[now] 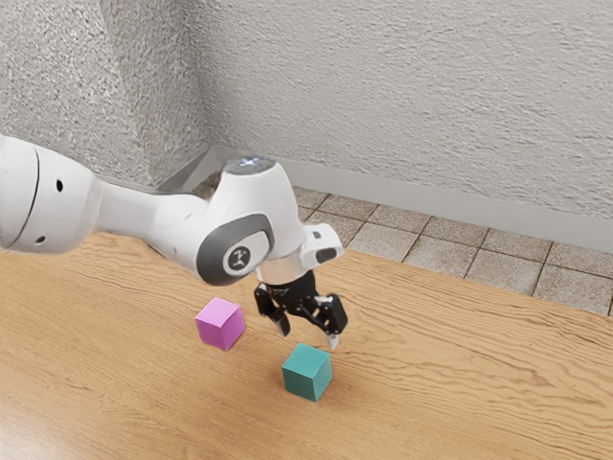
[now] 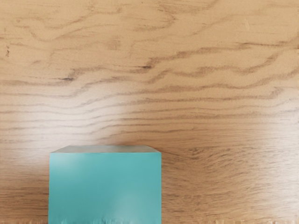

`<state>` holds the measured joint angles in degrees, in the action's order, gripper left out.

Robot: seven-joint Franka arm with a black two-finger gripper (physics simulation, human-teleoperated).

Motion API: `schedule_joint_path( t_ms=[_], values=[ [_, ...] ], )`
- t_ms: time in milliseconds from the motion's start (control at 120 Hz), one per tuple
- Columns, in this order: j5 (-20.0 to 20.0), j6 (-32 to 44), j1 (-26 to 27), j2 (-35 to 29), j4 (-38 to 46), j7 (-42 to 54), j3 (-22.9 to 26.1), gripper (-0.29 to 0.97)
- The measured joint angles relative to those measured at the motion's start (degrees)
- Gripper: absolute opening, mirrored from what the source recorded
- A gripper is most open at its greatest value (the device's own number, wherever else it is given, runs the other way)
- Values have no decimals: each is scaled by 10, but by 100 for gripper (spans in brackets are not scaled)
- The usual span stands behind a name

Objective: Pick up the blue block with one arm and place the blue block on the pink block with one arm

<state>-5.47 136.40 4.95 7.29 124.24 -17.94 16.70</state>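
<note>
Blue block (image 1: 306,372) on table (image 1: 479,383), claw (image 1: 308,335) apart just above it, exterior view adds pink block (image 1: 220,323) nearby

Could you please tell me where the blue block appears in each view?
Exterior view: the blue block sits on the table, just below the open gripper, toward the exterior view's right of the pink block.
Wrist view: the blue block lies right under the hand, on the table.
Shared landmark: the table's wood grain.

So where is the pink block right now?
The pink block sits on the table, toward the exterior view's left of the gripper and blue block, touching neither.
</note>
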Motion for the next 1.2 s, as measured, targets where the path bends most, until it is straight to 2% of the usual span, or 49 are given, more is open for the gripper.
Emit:
schedule_joint_path(
  t_ms=[200, 450, 658, 1200],
  values=[
    [32, -53, -1, 13, -14, 0, -2, 68],
    [43, -73, 0, 41, -20, -1, -3, 68],
    [44, -46, 0, 66, -27, -1, -10, 68],
    [46, 42, 0, 82, -17, 2, -15, 68]
  ],
)
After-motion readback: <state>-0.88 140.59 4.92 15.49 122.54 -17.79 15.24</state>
